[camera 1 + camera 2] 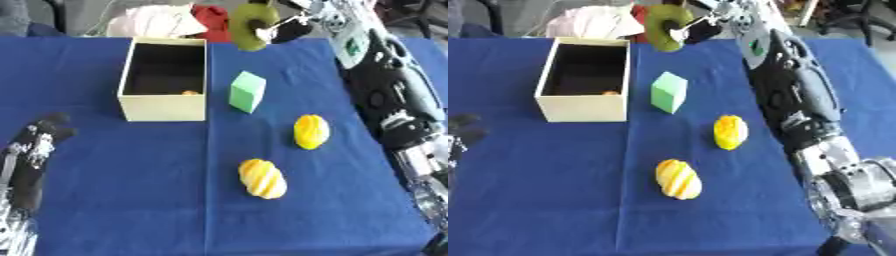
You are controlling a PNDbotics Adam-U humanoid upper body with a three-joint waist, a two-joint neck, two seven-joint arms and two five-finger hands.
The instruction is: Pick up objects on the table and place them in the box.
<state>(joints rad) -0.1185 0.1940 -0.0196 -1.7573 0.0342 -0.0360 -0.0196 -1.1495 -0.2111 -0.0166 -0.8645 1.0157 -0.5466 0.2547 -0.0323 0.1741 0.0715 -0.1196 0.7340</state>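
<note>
three things on the cloth, one in the raised hand

nearest on the blue tablecloth (105,200) lies a yellow striped piece (262,178), with a yellow ridged piece (311,131) just beyond to the right. the left hand (39,140) hovers at the lower left edge, fingers relaxed, holding nothing. further back a green cube (248,91) stands beside the cream box (164,107), which holds something small and orange. farthest, the right hand (710,25) pinches an olive-green ring (662,27) above the table's far edge, right of the box.

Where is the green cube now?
The green cube stands on the blue table near the middle, just right of the open box.
</note>
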